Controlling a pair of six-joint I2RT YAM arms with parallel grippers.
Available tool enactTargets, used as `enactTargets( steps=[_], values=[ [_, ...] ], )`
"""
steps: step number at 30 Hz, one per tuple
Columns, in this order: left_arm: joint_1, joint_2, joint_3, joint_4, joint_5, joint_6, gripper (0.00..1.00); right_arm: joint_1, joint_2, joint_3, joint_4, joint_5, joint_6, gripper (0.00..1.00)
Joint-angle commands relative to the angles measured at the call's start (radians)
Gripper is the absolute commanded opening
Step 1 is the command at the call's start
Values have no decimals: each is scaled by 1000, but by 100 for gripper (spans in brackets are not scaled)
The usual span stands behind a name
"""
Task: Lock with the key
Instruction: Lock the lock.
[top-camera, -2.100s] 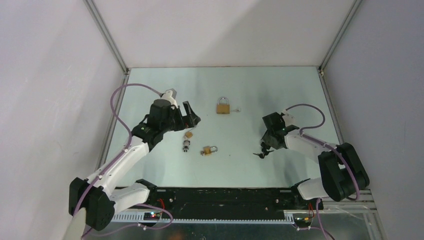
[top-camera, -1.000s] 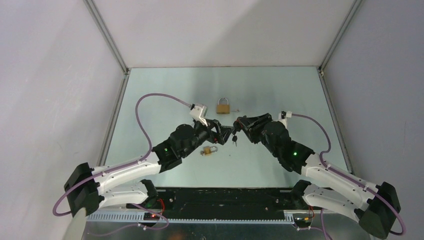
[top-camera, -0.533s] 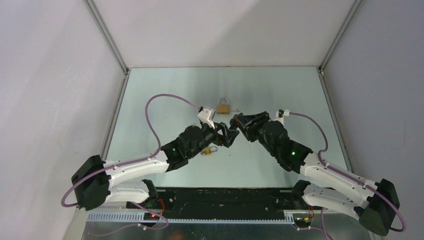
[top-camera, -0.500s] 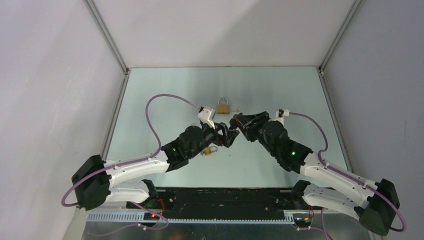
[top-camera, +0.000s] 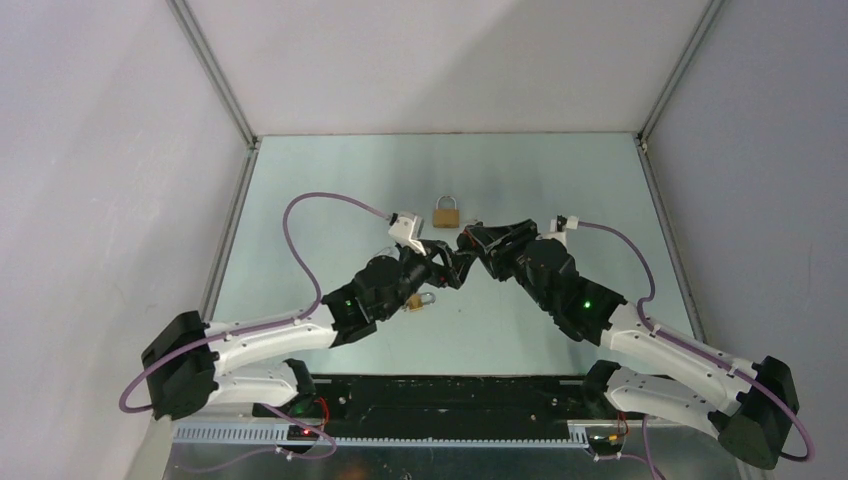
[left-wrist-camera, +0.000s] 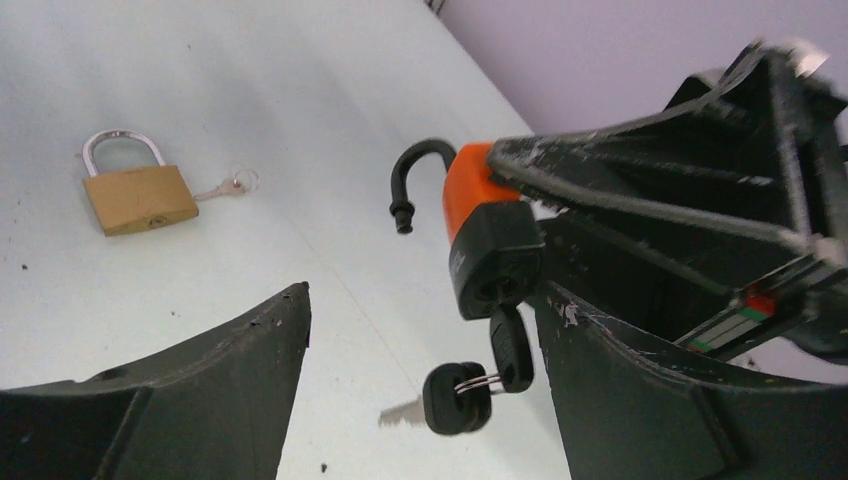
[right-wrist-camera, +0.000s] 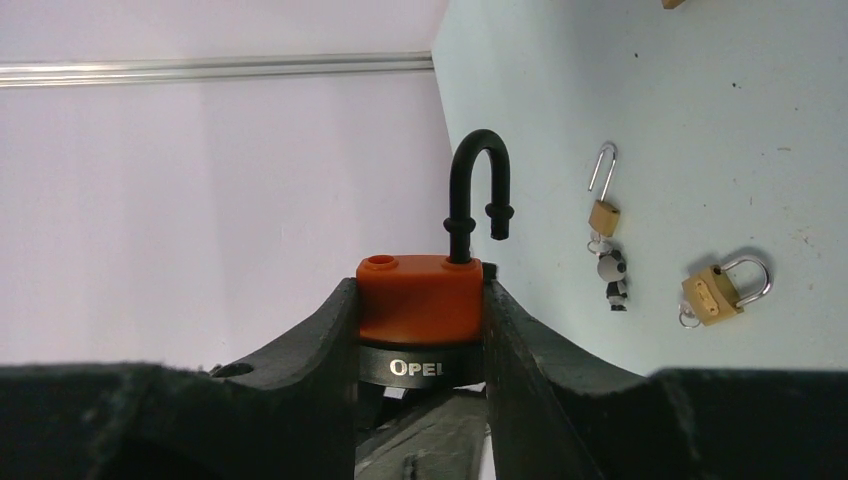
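Observation:
My right gripper (top-camera: 468, 243) is shut on an orange-and-black padlock (right-wrist-camera: 420, 300) and holds it in the air above the table's middle. Its black shackle (right-wrist-camera: 478, 185) stands open. In the left wrist view the padlock (left-wrist-camera: 480, 220) has a black-headed key (left-wrist-camera: 510, 345) in its underside, with spare keys (left-wrist-camera: 455, 398) hanging from a ring. My left gripper (top-camera: 455, 268) is open. Its fingers (left-wrist-camera: 250, 370) stand either side of the hanging keys, and the right one is close beside the inserted key.
A large brass padlock (top-camera: 446, 213) with a small key lies at the back of the table. A smaller brass padlock (top-camera: 418, 300) lies under my left wrist. Another small open brass lock (right-wrist-camera: 602, 215) and a black-and-white charm (right-wrist-camera: 612, 272) lie nearby.
Both arms have come from the table's sides to its middle, the right one carrying the orange padlock. In the last half second the left gripper shifted slightly under the padlock.

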Motion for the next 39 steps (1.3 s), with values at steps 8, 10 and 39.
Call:
enactTargets(
  steps=[8, 10, 39],
  values=[
    [-13, -58, -22, 145, -68, 11, 87, 3, -8, 57, 50, 13, 19, 20],
    [-13, -35, -12, 145, -61, 10, 87, 3, -5, 57, 60, 8, 20, 20],
    [-13, 29, 26, 157, -124, -38, 39, 9, 25, 58, 57, -26, 27, 23]
  ],
)
